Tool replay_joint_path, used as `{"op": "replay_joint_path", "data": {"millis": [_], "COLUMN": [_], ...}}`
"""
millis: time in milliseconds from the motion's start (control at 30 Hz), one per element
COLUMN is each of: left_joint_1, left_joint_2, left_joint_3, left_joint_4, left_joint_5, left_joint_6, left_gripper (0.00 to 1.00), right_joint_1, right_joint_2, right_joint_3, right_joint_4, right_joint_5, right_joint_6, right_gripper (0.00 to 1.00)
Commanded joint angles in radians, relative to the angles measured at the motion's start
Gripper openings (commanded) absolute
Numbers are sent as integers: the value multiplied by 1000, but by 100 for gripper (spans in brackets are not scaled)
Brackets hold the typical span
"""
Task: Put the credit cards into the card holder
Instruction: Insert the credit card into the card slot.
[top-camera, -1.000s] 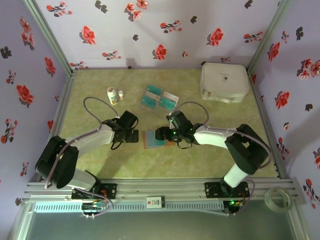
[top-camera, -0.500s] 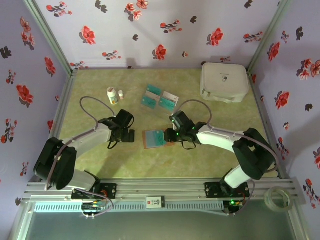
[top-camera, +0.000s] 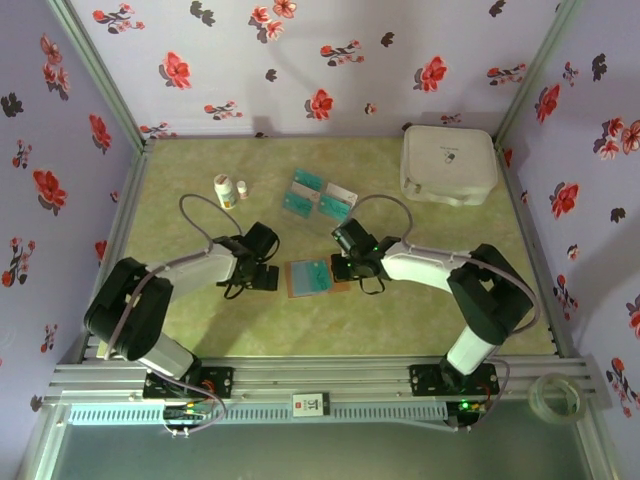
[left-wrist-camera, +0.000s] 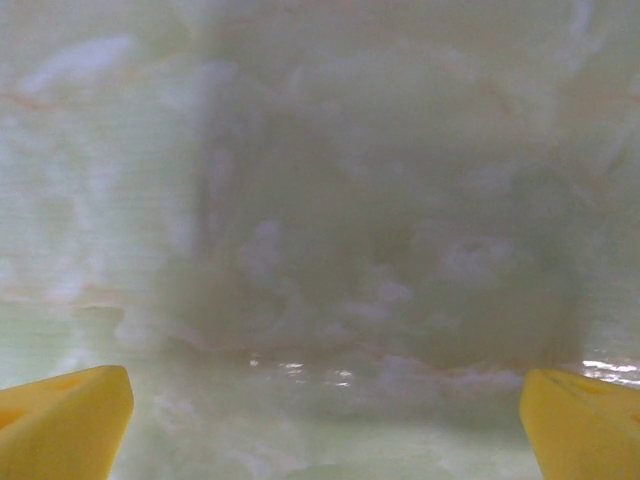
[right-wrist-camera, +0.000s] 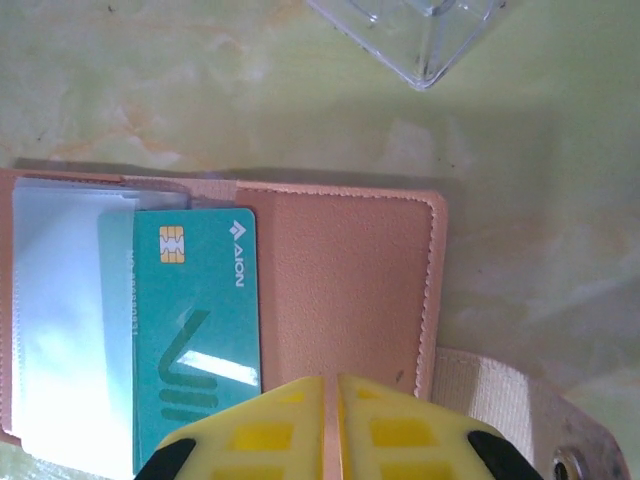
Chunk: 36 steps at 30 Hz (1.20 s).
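Observation:
The reddish-brown card holder (top-camera: 300, 279) (right-wrist-camera: 340, 290) lies open on the table between both arms. A teal credit card (right-wrist-camera: 195, 330) (top-camera: 314, 273) sits in its clear sleeve (right-wrist-camera: 60, 320). My right gripper (top-camera: 340, 268) (right-wrist-camera: 331, 385) is at the holder's right edge, jaws pressed together with a thin strip of the holder's leather between them. More credit cards (top-camera: 320, 196) lie together farther back. To the left of the holder my left gripper (top-camera: 270, 277) (left-wrist-camera: 325, 420) is low over bare table, open wide, with nothing between its fingers.
A large white case (top-camera: 448, 163) stands at the back right. Two small white bottles (top-camera: 226, 190) stand at the back left. The holder's pale elastic strap with a snap (right-wrist-camera: 510, 410) trails off its edge. A clear plastic tray corner (right-wrist-camera: 420, 30) lies beyond the holder.
My right gripper has closed from open down onto the holder's edge and shifted slightly. The left gripper stayed open and moved a little toward the holder.

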<state>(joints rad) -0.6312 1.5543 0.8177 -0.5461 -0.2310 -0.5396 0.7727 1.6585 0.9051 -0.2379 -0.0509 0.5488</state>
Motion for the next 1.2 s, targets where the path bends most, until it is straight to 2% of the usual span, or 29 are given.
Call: {"op": "replay_joint_path", "data": {"millis": [0,400,1167], "left_joint_1": [-17,-41,-62], "left_joint_2": [34,79,87], "left_joint_3": [34,40,23], "left_joint_4": [7,7,23], "left_joint_5": [7,-8,-12], "left_joint_6": [-8,-19,-36], "left_gripper": [100,100,100], "right_joint_1": [7,15,119], "right_joint_2": [25,69,128], "right_joint_3": [22,35,127], "right_joint_4": [-26,-17,-26], "right_joint_5": [25,-4,-45], "right_joint_6": [-18,-27,-7], "right_gripper": [11,11,11]}}
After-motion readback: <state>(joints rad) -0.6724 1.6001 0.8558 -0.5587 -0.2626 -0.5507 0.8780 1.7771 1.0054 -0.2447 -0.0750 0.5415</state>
